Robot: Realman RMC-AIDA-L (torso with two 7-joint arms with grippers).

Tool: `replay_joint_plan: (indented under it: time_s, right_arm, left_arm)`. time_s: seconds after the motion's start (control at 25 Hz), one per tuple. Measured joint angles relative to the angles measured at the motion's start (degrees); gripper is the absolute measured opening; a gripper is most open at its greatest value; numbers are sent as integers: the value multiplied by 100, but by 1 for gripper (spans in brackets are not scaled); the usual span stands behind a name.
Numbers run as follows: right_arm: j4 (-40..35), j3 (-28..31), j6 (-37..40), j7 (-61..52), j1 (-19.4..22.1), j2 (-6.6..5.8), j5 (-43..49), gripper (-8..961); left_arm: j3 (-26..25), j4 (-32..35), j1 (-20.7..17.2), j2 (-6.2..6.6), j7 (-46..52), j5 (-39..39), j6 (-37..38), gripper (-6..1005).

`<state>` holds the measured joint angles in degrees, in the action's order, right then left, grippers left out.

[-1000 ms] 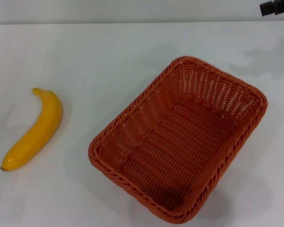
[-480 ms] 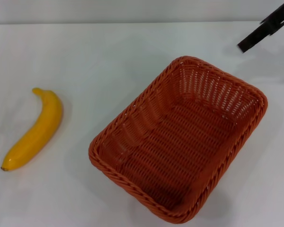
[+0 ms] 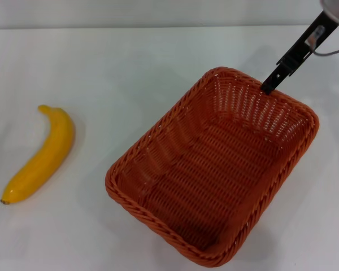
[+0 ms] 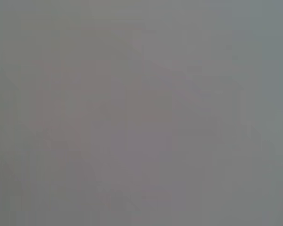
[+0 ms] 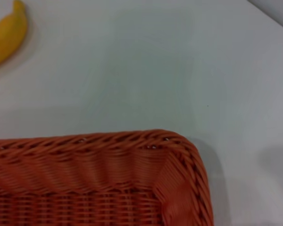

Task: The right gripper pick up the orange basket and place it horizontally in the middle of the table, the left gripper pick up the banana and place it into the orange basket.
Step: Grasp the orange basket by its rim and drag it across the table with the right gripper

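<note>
The orange basket [image 3: 156,133] rests at an angle on the right half of the white table [image 3: 118,62], empty inside. A yellow banana [image 3: 42,155] lies on the table to its left, well apart from it. My right gripper [image 3: 269,84] reaches in from the upper right corner, its black tip just above the basket's far rim. The right wrist view looks down on one corner of the basket [image 5: 179,155], with the banana [image 5: 7,30] at the frame's edge. My left gripper is out of view, and its wrist view shows only plain grey.
Bare white tabletop [image 3: 101,237] surrounds the basket and banana. The table's far edge meets a grey wall [image 3: 158,11] at the back.
My right gripper has come down and leftward from the top right corner to the basket's far rim. Basket and banana have not moved.
</note>
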<state>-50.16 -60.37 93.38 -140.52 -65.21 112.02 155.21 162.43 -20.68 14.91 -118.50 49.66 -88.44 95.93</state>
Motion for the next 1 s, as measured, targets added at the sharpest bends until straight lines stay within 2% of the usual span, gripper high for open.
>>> replay_joint_plan:
  time_s: [0.08, 0.28, 0.44, 0.6, 0.84, 1.0]
  right_arm:
    - [125, -37, -135, -2, -35, 54, 79, 702]
    - [671, -101, -521, 51, -179, 99, 114, 696]
    - [830, -239, -711, 72, -192, 155, 119, 691]
    - [962, -491, -908, 140, -193, 287, 120, 687]
    - [1414, -683, -1244, 147, -279, 317, 120, 680]
    - [1436, -711, -1340, 145, -275, 318, 85, 676]
  left_arm:
    - [13, -48, -11, -1, 0, -1, -30, 762]
    - [29, -139, -30, -17, -1, 15, -39, 762]
    - [34, -139, -36, -15, -1, 31, -41, 761]
    - [35, -139, -49, -15, -2, 36, -47, 760]
    - [35, -133, -82, -26, -31, 46, -57, 760]
    - [35, -120, -153, -29, -40, 92, -64, 759]
